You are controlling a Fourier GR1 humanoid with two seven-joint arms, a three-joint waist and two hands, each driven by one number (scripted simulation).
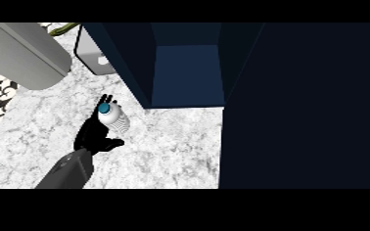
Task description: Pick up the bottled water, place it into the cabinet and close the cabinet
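Note:
The bottled water (117,120), white with a blue cap, stands on the marble counter (173,147) just left of the cabinet's front. My left hand (92,134) is open around it from the left: fingers (107,98) reach round its far side and the thumb (113,142) curls at its near side. The dark blue cabinet (188,73) stands open, its lighter blue inside showing. Its door (296,107) is swung out and fills the right half of the view. My right hand does not show.
A large grey rounded appliance (29,54) lies at the upper left. A small white and grey object (95,59) sits behind the cabinet's left wall, with a green stem (65,28) at the back.

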